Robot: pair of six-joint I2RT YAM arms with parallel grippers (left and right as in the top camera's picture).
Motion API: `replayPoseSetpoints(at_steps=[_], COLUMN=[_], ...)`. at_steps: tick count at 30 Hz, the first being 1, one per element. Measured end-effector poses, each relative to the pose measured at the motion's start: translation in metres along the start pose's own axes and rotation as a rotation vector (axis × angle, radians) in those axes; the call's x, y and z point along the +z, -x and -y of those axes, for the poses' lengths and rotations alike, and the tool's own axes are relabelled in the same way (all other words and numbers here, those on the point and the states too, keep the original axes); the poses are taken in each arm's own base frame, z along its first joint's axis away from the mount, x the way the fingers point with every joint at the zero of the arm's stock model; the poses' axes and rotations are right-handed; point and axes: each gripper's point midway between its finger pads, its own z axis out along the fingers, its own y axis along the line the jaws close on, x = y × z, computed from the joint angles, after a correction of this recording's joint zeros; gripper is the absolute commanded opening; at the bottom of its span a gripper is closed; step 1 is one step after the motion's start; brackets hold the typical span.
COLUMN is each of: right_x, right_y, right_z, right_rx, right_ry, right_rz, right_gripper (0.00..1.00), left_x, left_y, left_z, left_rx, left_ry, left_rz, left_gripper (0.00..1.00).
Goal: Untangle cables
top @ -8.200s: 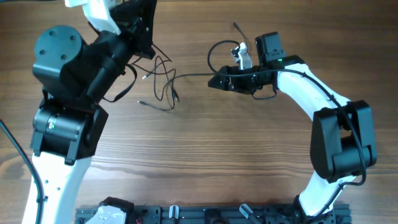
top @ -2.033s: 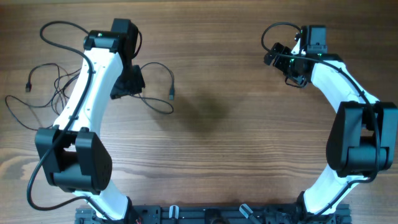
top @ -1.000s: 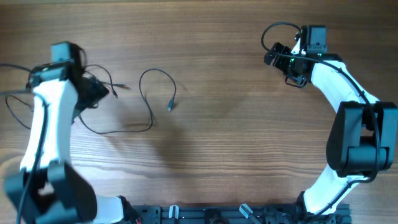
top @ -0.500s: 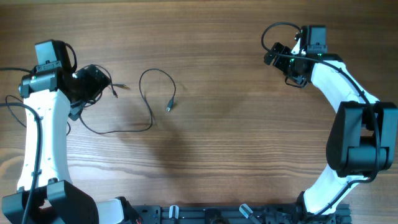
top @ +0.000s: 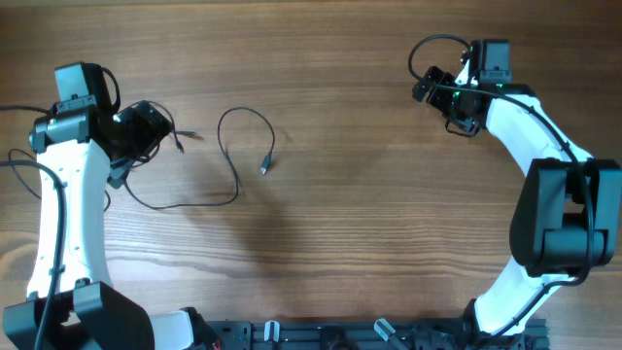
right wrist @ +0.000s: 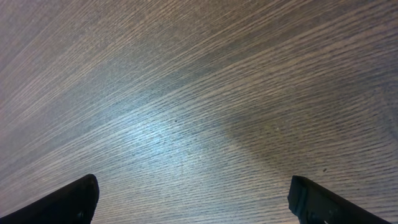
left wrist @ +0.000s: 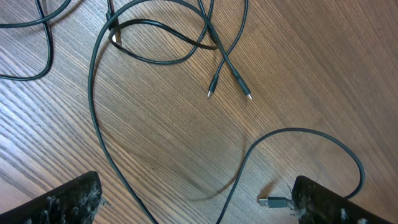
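Observation:
Thin black cables lie on the wood at the left. One cable (top: 233,190) runs from under my left gripper (top: 144,131), loops up and ends in a plug (top: 264,167). A second plug tip (top: 190,136) lies just right of that gripper. In the left wrist view two cable strands (left wrist: 99,124) pass between the wide-apart fingers of my left gripper (left wrist: 196,190). They lie loose on the table, and a USB plug (left wrist: 273,201) rests beside the right finger. Two crossed cable tips (left wrist: 229,65) lie farther off. My right gripper (top: 428,86) is open at the far right over bare wood (right wrist: 199,112).
More black cord (top: 19,165) trails off the table's left edge beside the left arm (top: 68,224). A thicker black wire loop (top: 420,53) belongs to the right arm. A dark rack (top: 321,335) runs along the near edge.
Within the last second the left arm shifted a little to the left and settled; it has been still for the last half second. The cables and the right arm have not moved.

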Motion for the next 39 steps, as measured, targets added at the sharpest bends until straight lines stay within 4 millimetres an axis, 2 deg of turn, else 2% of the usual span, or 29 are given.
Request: replayPoseSetpoints(at_steps=[20,23,24,26,28,30,31,32,33,39], right_x=[0.0,-0.005,-0.013,-0.054,-0.101,-0.164,-0.168,-0.2,-0.223,-0.288], right_y=[0.001,0.004,0.008,0.027,0.043,0.056,0.056,0.059,0.059,0.054], right_z=[0.0,-0.003,-0.008,-0.029,-0.05,-0.073,-0.074,-0.084,-0.09,-0.103], right_rx=[-0.001,-0.004,-0.009,-0.032,-0.059,-0.092,-0.094,-0.11,-0.121,-0.152], right_ry=[0.002,0.008,0.018,0.07,0.129,0.201,0.206,0.24,0.266,0.332], right_rz=[0.004,0.015,0.034,0.127,0.231,0.36,0.369,0.431,0.475,0.6], right_gripper=[1.0,1.0,1.0,1.0,1.0,1.0,1.0,1.0,1.0,1.0], left_x=[0.0,0.0,0.0,0.0,0.0,0.0,0.0,0.0,0.0,0.0], left_y=[-0.001,-0.001,-0.001,-0.001,-0.001,-0.001,-0.001,0.0,-0.001,-0.001], left_z=[0.001,0.001,0.001,0.001,0.001,0.001,0.001,0.001,0.001,0.001], left_rx=[0.0,0.0,0.0,0.0,0.0,0.0,0.0,0.0,0.0,0.0], left_ry=[-0.005,-0.005,-0.006,-0.006,-0.006,-0.006,-0.005,-0.006,-0.006,-0.006], left_rz=[-0.004,-0.004,-0.003,-0.004,-0.004,-0.003,-0.004,-0.003,-0.003,-0.003], left_gripper=[1.0,1.0,1.0,1.0,1.0,1.0,1.0,1.0,1.0,1.0])
